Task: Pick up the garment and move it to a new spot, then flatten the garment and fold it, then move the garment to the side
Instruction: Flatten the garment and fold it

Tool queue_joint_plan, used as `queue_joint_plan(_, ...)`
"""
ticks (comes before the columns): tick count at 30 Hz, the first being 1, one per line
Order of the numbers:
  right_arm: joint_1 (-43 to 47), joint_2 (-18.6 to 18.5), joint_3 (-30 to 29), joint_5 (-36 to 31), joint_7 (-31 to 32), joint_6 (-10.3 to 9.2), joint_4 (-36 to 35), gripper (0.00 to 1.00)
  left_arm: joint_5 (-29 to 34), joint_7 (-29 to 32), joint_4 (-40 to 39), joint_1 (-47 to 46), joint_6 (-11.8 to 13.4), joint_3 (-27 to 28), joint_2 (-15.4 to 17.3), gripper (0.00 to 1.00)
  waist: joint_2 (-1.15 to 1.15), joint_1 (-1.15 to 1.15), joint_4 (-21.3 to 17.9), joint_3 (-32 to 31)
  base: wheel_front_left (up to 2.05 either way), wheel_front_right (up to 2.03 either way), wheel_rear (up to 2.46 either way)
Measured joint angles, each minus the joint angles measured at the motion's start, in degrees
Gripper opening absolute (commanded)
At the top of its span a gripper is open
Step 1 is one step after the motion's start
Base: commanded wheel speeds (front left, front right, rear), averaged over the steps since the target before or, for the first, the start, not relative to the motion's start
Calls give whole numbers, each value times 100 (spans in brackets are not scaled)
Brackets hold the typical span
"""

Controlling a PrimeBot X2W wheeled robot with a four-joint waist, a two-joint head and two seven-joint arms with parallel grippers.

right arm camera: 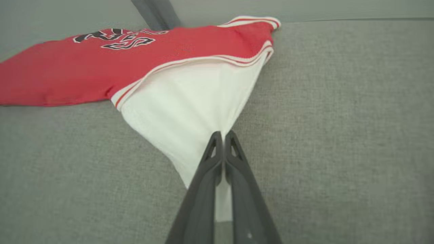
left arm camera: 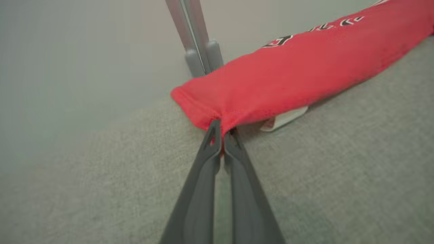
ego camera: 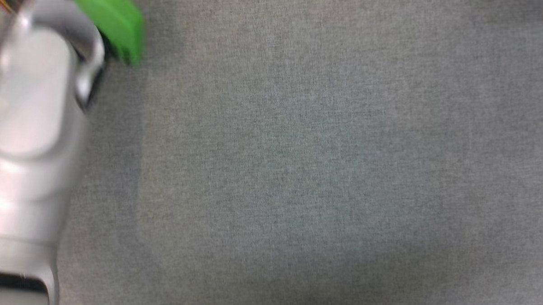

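1. At the tips of the left tool (left arm camera: pixel 222 131), the two long fingers are pressed together on a small pinch of red hem. This is the near corner of the garment (left arm camera: pixel 305 67), and little cloth sits in the grip.
2. At the tips of the right tool (right arm camera: pixel 223 137), the fingers are likewise clamped together. They hold the end of the white sleeve, which fans out wide ahead of them.
3. Just past both tools the garment lies as a long red band on the grey table (left arm camera: pixel 339 176). It runs off to the right of the left tool and to the left of the right one, with black lettering (right arm camera: pixel 115 39) on top.
4. The step in hand looks like shifting the garment with one end in each tool. Done well, both tools would travel together at the same pace and height. The band should be taut enough to hold its shape but not so taut that the thin red pinch slips out.
5. Farther ahead of the left tool, behind the garment, a pale post (left arm camera: pixel 198 44) rises at the table's far edge. Pulling towards the tools, away from that edge, seems the safer direction.
6. In the head view the pale left forearm (ego camera: pixel 27 134) sits blurred over the table.
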Motion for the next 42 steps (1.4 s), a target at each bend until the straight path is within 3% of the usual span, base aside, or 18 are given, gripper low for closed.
queue_joint_plan(5,1734,-323,-192,495,644,3,-1131,0,-516,438,-956,1494,1,-302,491,0,0,0,13,-460,0,0,0)
queue_joint_plan(8,2852,-442,-424,680,907,4,-1818,0,-838,759,-1884,2679,204,-256,794,0,0,0,4,-819,0,0,0)
queue_joint_plan(11,3986,-393,-846,732,1003,4,-2396,0,-1009,1043,-3030,3986,716,-220,1118,0,0,0,-20,-1188,0,0,0)
queue_joint_plan(16,6055,213,-1473,888,1045,1,-3278,0,-1248,1349,-4801,6091,1634,-192,1483,0,0,-1,-65,-1733,0,0,0)
queue_joint_plan(21,7473,598,-1582,888,959,1,-3831,0,-1446,1538,-5839,7281,2119,-293,1627,0,0,-1,-81,-2029,0,0,0)
queue_joint_plan(26,7426,164,-1628,821,1082,1,-4129,0,-1465,1768,-6270,7401,2123,-338,1805,0,0,-1,-116,-1988,0,0,0)
queue_joint_plan(33,5985,-682,-1574,1080,2053,1,-3976,0,-1686,2340,-6319,6285,1786,-222,1808,0,0,-1,-36,-1775,0,0,0)
queue_joint_plan(42,4287,-856,-1100,1256,3134,1,-3211,0,-1884,3249,-5662,4873,1238,-323,1761,0,0,-1,124,-1374,0,0,0)
